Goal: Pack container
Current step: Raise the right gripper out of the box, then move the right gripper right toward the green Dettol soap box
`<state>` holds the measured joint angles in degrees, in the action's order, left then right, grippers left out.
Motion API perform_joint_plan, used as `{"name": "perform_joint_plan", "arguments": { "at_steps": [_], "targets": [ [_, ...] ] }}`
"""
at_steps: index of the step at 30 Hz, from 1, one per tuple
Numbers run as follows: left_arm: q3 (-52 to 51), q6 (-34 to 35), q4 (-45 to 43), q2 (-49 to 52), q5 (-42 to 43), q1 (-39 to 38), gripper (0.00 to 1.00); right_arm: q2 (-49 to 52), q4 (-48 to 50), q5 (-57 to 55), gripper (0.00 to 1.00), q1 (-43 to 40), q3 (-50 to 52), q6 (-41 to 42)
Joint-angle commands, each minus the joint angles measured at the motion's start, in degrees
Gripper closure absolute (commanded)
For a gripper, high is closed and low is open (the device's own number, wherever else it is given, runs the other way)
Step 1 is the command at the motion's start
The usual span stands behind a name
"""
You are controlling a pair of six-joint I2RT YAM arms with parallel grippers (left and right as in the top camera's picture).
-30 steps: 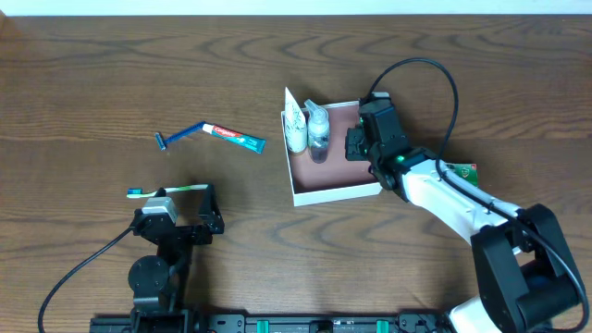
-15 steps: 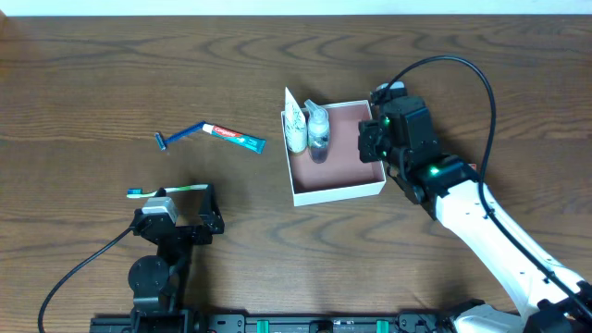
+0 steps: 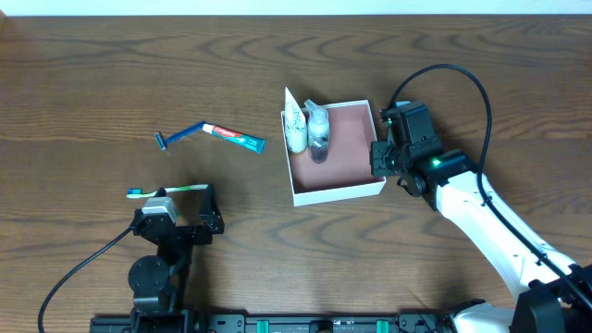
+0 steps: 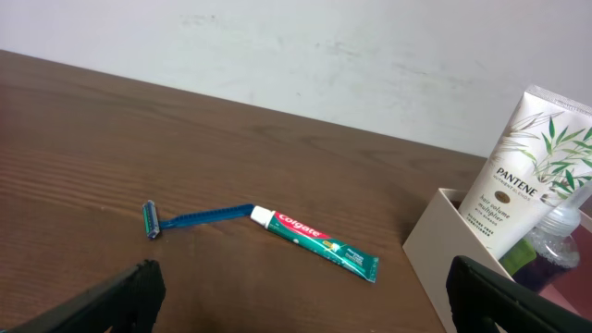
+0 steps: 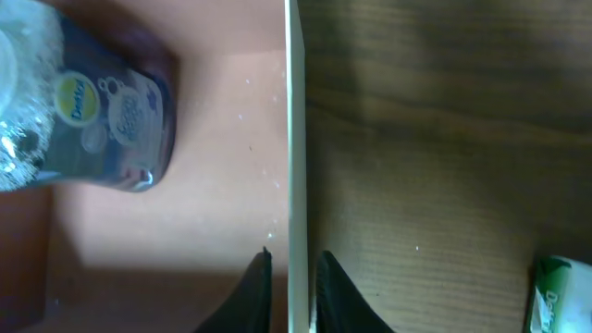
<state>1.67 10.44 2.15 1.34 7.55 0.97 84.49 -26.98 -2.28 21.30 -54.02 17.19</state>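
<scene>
While the packing is only partly done, the left gripper (image 4: 305, 273) is shown nearest the robot's base, its fingers spread wide and empty above the table (image 3: 92, 74), with a toothbrush (image 3: 166, 191) lying just beside that arm. Further out, the right gripper (image 3: 380, 159) is posed at the container (image 3: 344, 159), which sits right of the table's middle. In the wrist view its fingers (image 5: 254, 291) are set narrowly apart astride the thin white right-hand wall, one inside and one outside, with a sliver of gap on each side and nothing held. A green soap carton (image 5: 558, 294) is glimpsed on the wood outside that wall. Two items are already in, at the container's far left: a white Pantene tube (image 3: 294, 125) and a clear bottle (image 3: 318, 137). Well apart to the left, a blue razor (image 3: 180, 136) and a toothpaste tube (image 3: 234, 138) are left out. Four pieces are judged yet to be packed.
</scene>
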Motion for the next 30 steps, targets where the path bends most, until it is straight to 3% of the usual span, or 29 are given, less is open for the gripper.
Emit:
{"name": "perform_joint_plan", "arguments": {
  "at_steps": [1,7,15,30],
  "targets": [
    [-1.44,-0.76,1.16,0.02,0.81,0.24,0.02,0.94,-0.83,0.37,0.88,-0.24,-0.55,0.81],
    [-1.44,-0.76,1.14,0.02,0.81,0.24,0.02,3.13,-1.97,1.9,0.99,-0.24,-0.55,1.09],
    [-1.44,-0.76,1.16,0.02,0.81,0.24,0.02,3.39,-2.45,2.12,0.99,-0.24,-0.55,3.04],
    [-1.44,-0.76,1.16,0.02,0.81,0.24,0.02,3.39,-6.34,-1.05,0.99,-0.24,-0.55,15.74]
  ]
}}
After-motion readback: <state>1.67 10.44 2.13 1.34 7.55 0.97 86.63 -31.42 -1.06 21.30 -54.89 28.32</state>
